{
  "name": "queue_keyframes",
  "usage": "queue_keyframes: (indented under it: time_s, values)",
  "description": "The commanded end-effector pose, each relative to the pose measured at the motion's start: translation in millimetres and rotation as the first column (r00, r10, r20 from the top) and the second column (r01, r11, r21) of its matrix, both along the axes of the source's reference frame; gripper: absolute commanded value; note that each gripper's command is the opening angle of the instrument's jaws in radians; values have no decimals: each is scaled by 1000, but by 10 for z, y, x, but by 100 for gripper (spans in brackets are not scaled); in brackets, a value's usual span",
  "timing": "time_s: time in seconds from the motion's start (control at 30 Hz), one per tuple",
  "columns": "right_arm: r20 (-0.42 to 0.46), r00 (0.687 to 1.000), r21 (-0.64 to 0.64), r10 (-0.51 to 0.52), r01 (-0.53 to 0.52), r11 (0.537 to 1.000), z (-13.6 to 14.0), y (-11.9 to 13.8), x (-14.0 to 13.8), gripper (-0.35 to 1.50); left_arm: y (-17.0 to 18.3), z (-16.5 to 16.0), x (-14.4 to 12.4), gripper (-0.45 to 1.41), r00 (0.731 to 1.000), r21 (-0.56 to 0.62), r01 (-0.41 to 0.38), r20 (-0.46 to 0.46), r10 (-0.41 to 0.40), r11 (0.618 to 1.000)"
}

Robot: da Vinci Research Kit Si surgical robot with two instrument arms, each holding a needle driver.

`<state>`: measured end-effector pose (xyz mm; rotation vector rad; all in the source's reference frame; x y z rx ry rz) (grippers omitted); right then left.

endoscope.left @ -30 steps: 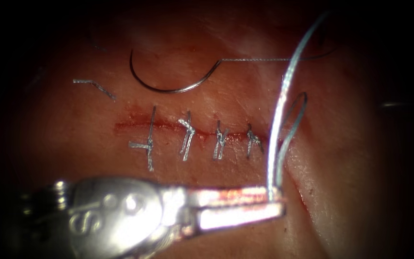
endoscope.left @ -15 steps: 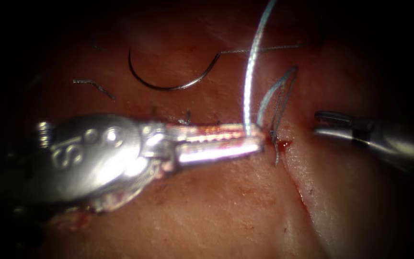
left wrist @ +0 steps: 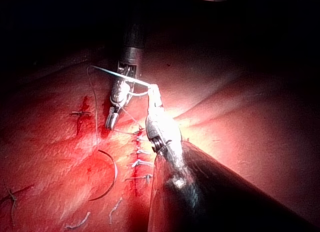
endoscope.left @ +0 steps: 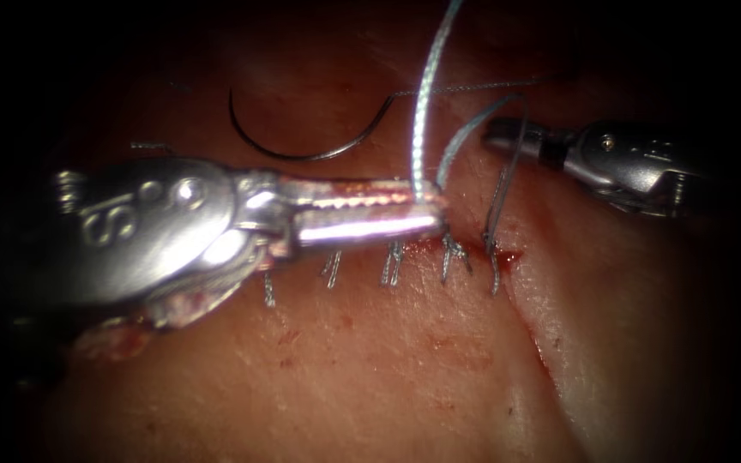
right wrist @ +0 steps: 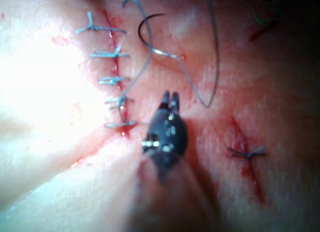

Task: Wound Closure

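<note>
My left tool (endoscope.left: 435, 213) lies across the row of stitches (endoscope.left: 392, 261) on the tissue (endoscope.left: 405, 360), jaws shut on the pale blue thread (endoscope.left: 422, 111), which rises out of the picture's top. A loop of thread (endoscope.left: 473, 129) arches from there down to the newest stitch (endoscope.left: 490, 253) at the right end of the cut (endoscope.left: 508, 255). My right tool (endoscope.left: 492, 133) reaches in beside that loop, jaws slightly open and holding nothing (right wrist: 170, 96). The curved needle (endoscope.left: 302, 146) lies free on the tissue above the cut, not in it and held by neither tool.
A cut end of thread (endoscope.left: 152, 147) lies on the tissue left of the needle. A slanting crease (endoscope.left: 533, 326) runs down from the cut's right end. Another short stitched cut (right wrist: 245, 154) sits apart from the main row.
My left tool has moved up from the near edge onto the stitch row, still holding the thread. My right tool came in from the right and rose up-left to the loop.
</note>
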<state>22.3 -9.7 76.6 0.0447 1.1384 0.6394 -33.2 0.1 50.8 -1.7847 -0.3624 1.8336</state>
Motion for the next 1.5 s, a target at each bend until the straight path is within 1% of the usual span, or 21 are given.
queue_keyframes:
  time_s: [0.03,0.17,0.2,0.27,0.33,0.4,0.43,0.57,0.6,0.63,0.7,0.8,0.83,0.93,1.0,1.17,1.33,1.4,1.5]
  values:
    - [-37,999,-1,-21,21,1000,4,-1,20,14,2,8,-5,-45,1000,-9,-3,-5,3,1000]
    - [-80,995,-5,-62,61,998,-1,-7,33,14,20,22,-3,-45,1000,-11,-8,-24,8,1000]
    - [-117,990,-14,-84,83,996,-3,-10,36,14,30,36,-1,-45,999,-11,-8,-40,7,1000]
    - [-147,984,-21,-104,102,995,-5,-11,38,15,39,50,2,-45,998,-18,-6,-63,5,1000]
    - [-182,973,-29,-139,136,990,-7,-13,41,15,51,77,4,-45,996,-26,-12,-92,9,1000]
    - [-212,964,-39,-162,157,987,-8,-15,42,15,55,97,3,-45,992,-34,-22,-121,18,999]
    - [-241,954,-50,-178,171,984,-9,-16,42,15,54,117,1,-45,989,-50,-29,-144,22,998]
    - [-271,939,-66,-212,201,977,-11,-19,43,17,47,153,-3,-45,985,-34,-35,-173,29,999]
    - [-279,937,-63,-210,201,978,-11,-19,43,19,44,161,-4,-45,984,-35,-37,-175,30,999]
    - [-297,931,-64,-212,202,977,-13,-22,43,22,36,179,-9,-45,981,-23,-52,-187,47,998]
    - [-320,925,-61,-206,197,979,-16,-25,43,25,29,193,-13,-45,978,-21,-67,-201,62,998]
    - [-338,919,-54,-201,194,979,-21,-30,40,25,16,218,-20,-45,973,-13,-88,-216,83,996]
    - [-347,920,-51,-183,177,983,-27,-35,34,25,8,235,-24,-45,970,-8,-101,-225,96,995]
    - [-357,919,-48,-169,162,986,-32,-40,25,24,-3,253,-26,-45,968,1,-112,-227,109,994]
    - [-356,920,-45,-164,158,986,-36,-40,19,24,-9,257,-25,-45,968,7,-111,-226,110,994]
    - [-355,921,-42,-160,155,987,-39,-38,10,24,-13,249,-22,-45,968,10,-114,-223,113,993]
    - [-362,920,-41,-153,148,988,-43,-35,11,24,-15,250,-29,-45,968,10,-115,-223,114,993]
    - [-339,935,-30,-105,101,994,-46,-27,7,22,-23,246,-35,-45,968,11,-121,-219,121,993]
    - [-321,945,-24,-66,61,998,-46,-19,4,22,-31,238,-41,-45,968,13,-128,-214,128,992]
